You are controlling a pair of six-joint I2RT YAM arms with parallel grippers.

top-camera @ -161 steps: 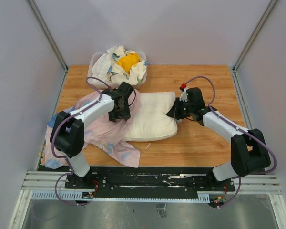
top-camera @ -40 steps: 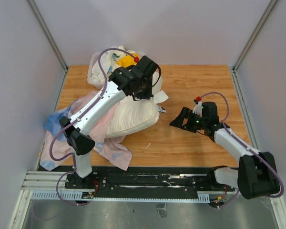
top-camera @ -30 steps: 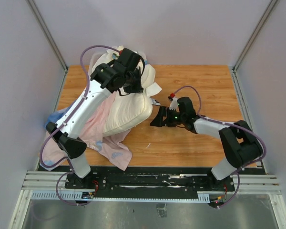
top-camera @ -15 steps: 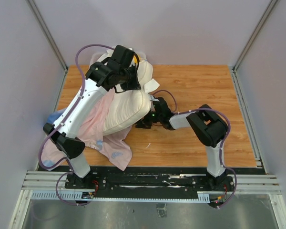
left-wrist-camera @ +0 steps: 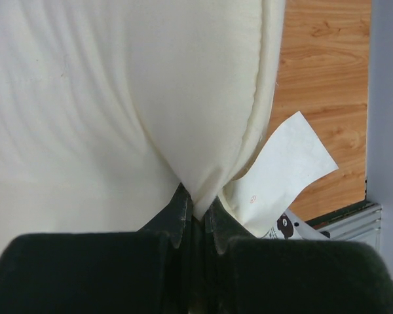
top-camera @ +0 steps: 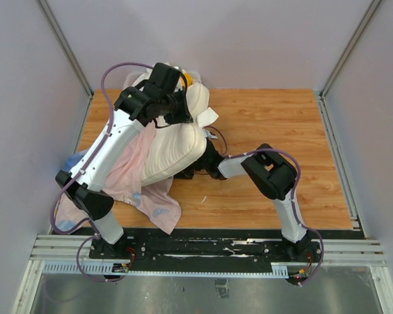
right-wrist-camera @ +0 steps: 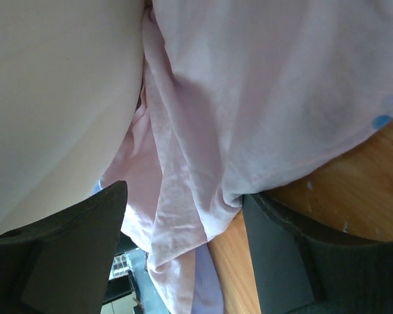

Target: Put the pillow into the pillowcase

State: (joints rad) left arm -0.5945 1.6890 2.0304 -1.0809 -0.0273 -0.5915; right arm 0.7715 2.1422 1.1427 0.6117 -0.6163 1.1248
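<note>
The cream pillow (top-camera: 173,147) hangs tilted, its upper edge lifted toward the back of the table. My left gripper (top-camera: 178,110) is shut on a fold of that edge (left-wrist-camera: 196,208); the pillow's white tag (left-wrist-camera: 285,173) dangles beside it. The pillowcase (top-camera: 134,173), pale pink side up with some blue at its left, lies crumpled on the table under and left of the pillow. My right gripper (top-camera: 191,171) reaches low under the pillow's lower right edge. In the right wrist view that gripper (right-wrist-camera: 183,226) stands open, with a pink fold of the pillowcase (right-wrist-camera: 183,196) between its fingers and the pillow (right-wrist-camera: 52,98) above left.
Behind the pillow, a bin of white floral cloths (top-camera: 136,84) with a yellow cloth (top-camera: 187,80) is mostly hidden by the left arm. Bare wooden table (top-camera: 281,124) lies to the right. Grey walls close in the sides and back.
The left arm has raised the pillow's edge up and back. The right gripper has swept left across the table to under the pillow, and its jaws have opened around the pillowcase fold.
</note>
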